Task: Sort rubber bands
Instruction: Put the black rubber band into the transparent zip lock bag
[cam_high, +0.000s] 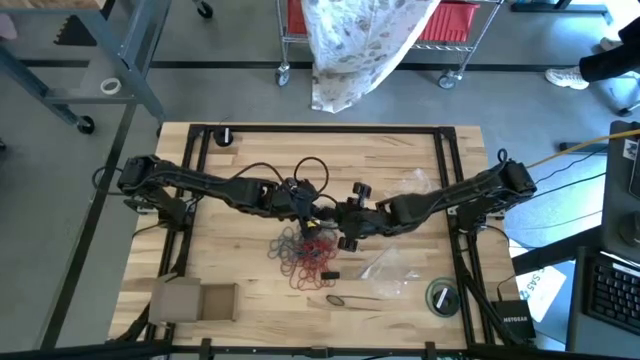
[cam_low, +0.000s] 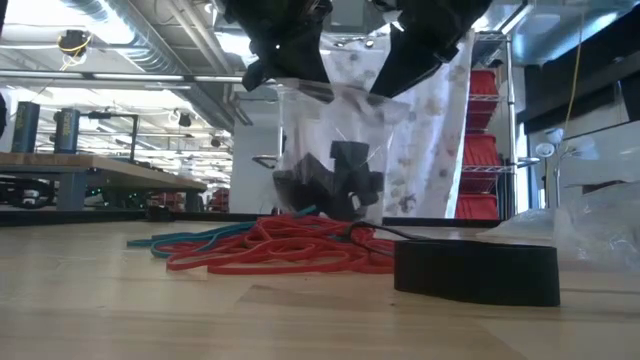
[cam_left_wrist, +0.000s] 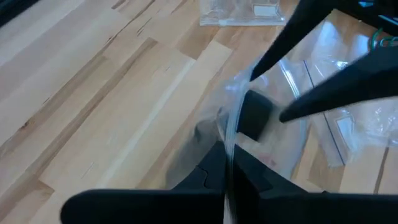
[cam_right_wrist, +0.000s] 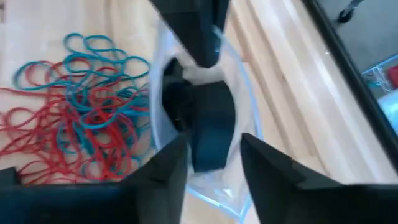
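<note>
A pile of red and teal rubber bands (cam_high: 305, 255) lies on the wooden table near its middle, also in the right wrist view (cam_right_wrist: 74, 118). Just beyond it hangs a clear plastic bag (cam_low: 335, 140) with a dark lump (cam_right_wrist: 208, 124) inside. My left gripper (cam_high: 318, 210) is shut on the bag's rim. My right gripper (cam_right_wrist: 214, 149) stands open at the opposite side of the bag's mouth, one finger on either side of the near rim (cam_right_wrist: 211, 190). My left gripper pinches the bag's top rim (cam_left_wrist: 233, 124) between its two fingers (cam_left_wrist: 211, 168), slanting down from the table's left. The bag hangs below the fingers with its mouth up; the red bands hide its bottom in the low view. My right gripper: I cannot tell whether its fingers touch the bag.
A black oblong block (cam_low: 475, 270) lies in front of the pile. More clear bags (cam_high: 395, 265) lie right of the bands, with a green-topped round thing (cam_high: 442, 297) to their right. A cardboard box (cam_high: 195, 300) sits near the front left, and a single dark band (cam_high: 338, 300) lies near the front edge.
</note>
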